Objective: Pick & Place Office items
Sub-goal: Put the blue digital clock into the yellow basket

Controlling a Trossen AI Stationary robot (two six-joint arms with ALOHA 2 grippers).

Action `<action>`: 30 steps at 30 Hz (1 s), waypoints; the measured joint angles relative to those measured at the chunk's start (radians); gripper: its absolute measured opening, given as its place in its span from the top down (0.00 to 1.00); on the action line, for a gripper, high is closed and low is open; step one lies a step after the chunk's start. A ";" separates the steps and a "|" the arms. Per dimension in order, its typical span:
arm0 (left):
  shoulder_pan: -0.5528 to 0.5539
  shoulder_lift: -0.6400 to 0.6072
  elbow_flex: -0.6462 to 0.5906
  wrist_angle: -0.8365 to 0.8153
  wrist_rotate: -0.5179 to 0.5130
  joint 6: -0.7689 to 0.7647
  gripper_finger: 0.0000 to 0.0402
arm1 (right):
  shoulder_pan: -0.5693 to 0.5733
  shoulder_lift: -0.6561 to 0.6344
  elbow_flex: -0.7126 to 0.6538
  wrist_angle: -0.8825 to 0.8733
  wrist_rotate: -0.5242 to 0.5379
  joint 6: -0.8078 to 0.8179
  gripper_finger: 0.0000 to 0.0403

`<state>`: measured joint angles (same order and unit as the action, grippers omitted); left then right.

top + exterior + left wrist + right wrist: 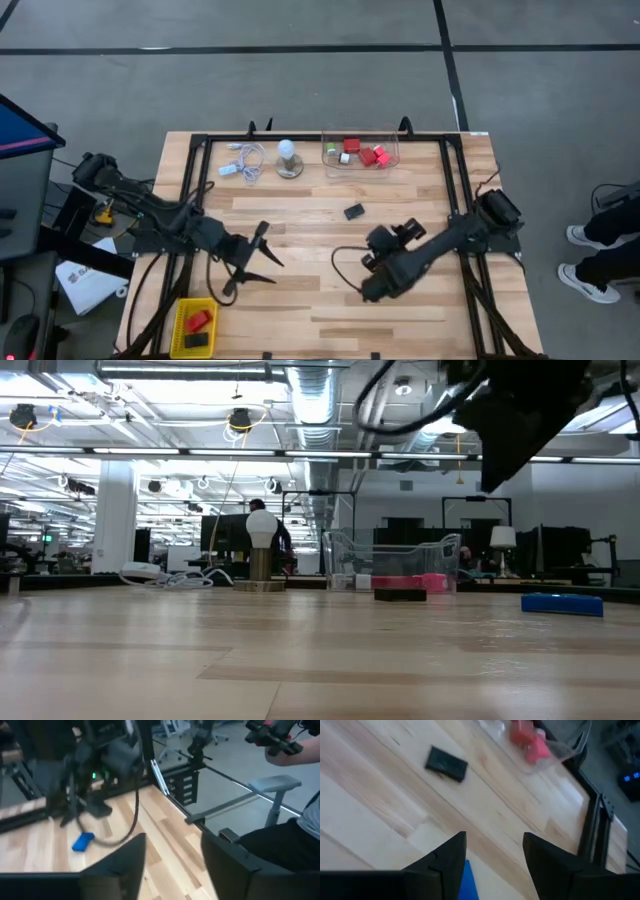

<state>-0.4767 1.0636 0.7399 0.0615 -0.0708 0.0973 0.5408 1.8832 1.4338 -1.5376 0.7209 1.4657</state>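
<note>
Left gripper: I see my left gripper (pixel 262 262) left of the table's (pixel 300 210) centre, jaws spread apart with nothing between them.
Right gripper: my right gripper (pixel 368 262) sits just right of centre, fingers parted and empty in its wrist view; a blue block (pixel 468 882) lies on the wood right under the fingertips.
Black block: one black block (pixel 354 211) lies alone on the wood, at 10 o'clock from the right gripper, near it but apart.
Clear bin: the clear bin (pixel 392 160) at the table's 12 o'clock edge holds red blocks (pixel 368 155) plus white and green ones.
Yellow bin: the yellow bin (pixel 180 325) at the 7 o'clock corner holds a red block (pixel 198 320) and a black one (pixel 197 340).
Other things: a white bulb (pixel 288 153) and coiled cable (pixel 245 159) stand at 11 o'clock.
</note>
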 joint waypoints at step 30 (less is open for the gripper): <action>-0.157 -0.089 -0.061 -0.099 -0.099 -0.018 0.29 | -0.181 -0.580 -0.551 0.542 -0.388 -0.256 0.53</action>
<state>-0.6337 0.9745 0.6788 -0.0380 -0.1700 0.0789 0.3594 1.3029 0.8828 -0.9959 0.3325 1.2097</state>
